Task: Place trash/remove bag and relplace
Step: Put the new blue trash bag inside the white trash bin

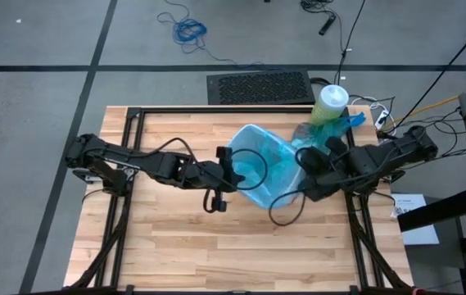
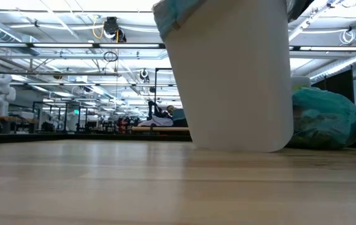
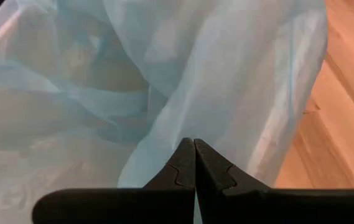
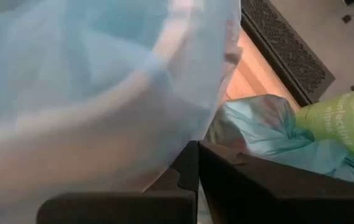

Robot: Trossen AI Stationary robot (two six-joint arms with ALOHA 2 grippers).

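The left gripper (image 3: 194, 163) and right gripper (image 4: 196, 163) each pinched the thin pale sky-blue plastic bag (image 1: 259, 168) at opposite rims of the white bin (image 2: 231, 75), while the filled teal-green bin liner (image 2: 326, 119) sat behind it.

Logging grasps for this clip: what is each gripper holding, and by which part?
Both hold the pale blue bag: left gripper pinches its film at the bin's left rim, right gripper at the right rim.
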